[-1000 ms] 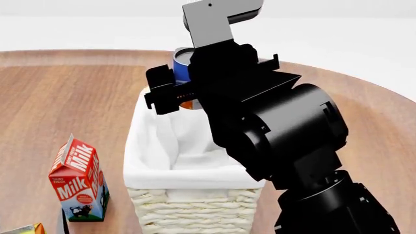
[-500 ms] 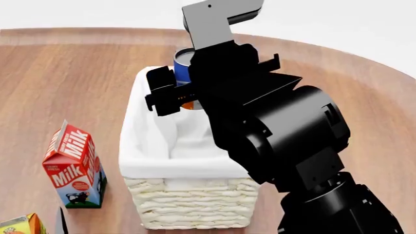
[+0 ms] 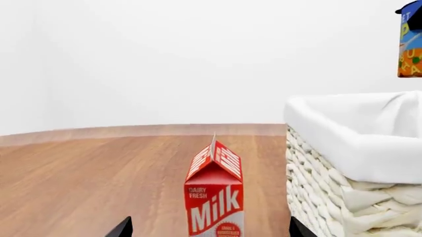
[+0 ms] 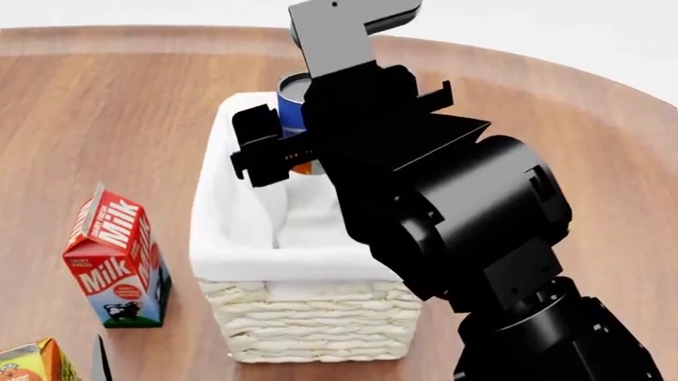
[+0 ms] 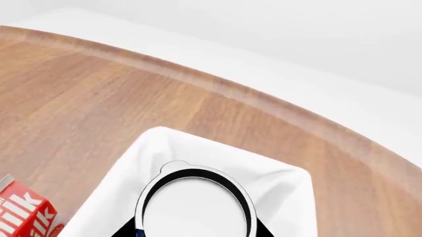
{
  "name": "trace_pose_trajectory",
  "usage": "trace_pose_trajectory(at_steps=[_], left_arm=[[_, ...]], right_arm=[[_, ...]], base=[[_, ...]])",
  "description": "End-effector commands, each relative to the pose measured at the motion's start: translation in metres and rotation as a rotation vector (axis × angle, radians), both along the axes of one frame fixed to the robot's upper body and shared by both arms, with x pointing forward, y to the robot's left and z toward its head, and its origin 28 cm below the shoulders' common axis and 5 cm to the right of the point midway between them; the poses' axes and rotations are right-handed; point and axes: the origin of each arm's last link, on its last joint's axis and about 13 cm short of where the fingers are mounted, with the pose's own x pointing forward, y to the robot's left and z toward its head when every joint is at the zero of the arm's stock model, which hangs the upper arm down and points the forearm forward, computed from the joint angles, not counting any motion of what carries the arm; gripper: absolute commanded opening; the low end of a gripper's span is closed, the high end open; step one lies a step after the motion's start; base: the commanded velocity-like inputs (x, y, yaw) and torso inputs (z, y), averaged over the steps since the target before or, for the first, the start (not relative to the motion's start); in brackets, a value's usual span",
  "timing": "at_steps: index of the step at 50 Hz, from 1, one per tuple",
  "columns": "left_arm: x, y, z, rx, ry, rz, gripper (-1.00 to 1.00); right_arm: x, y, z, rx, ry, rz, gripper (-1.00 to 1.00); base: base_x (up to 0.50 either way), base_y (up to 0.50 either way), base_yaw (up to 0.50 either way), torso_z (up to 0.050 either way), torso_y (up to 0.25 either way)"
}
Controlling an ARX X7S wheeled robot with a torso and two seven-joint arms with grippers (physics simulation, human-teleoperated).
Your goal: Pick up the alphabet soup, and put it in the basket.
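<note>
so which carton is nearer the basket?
The red milk carton, standing just left of the basket. The orange carton sits farther off, at the frame's bottom-left corner.

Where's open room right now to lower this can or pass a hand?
Inside the basket the white liner floor looks bare below the held alphabet soup. Bare wood lies between the milk carton and the basket, and left of the carton. The right gripper and arm hide the basket's right side.

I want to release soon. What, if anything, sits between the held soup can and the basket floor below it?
Nothing visible. The alphabet soup, held in the right gripper, hangs above the basket, whose white liner looks bare beneath it. The milk carton stands outside, beside the basket.
</note>
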Motion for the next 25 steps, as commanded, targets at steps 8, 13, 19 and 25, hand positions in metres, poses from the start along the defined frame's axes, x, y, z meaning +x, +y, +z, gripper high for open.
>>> trace_pose_trajectory(at_steps=[8,13,19,25], left_arm=[[-0.0023,-0.0011,0.0011,-0.01,-0.012,-0.018,1.0],[-0.0021,-0.0021,0.0001,0.003,-0.008,-0.016,1.0],[-0.0019,-0.0019,-0.0002,-0.003,-0.008,-0.02,1.0],[-0.0012,-0.0021,-0.0005,0.003,-0.012,-0.019,1.0]], right_arm=[[-0.0035,-0.0013,0.0093,-0.007,-0.04,0.004,-1.0],[-0.0062,0.0005,0.0132,-0.015,-0.047,0.011,-1.0],[-0.0064,0.001,0.0146,-0.015,-0.053,0.01,-1.0],[-0.0062,0.0006,0.0149,-0.016,-0.054,0.01,-1.0]], base=[[0.0,0.0,0.0,0.0,-0.126],[0.0,0.0,0.0,0.0,-0.054],[0.0,0.0,0.0,0.0,-0.041],[0.0,0.0,0.0,0.0,-0.021]])
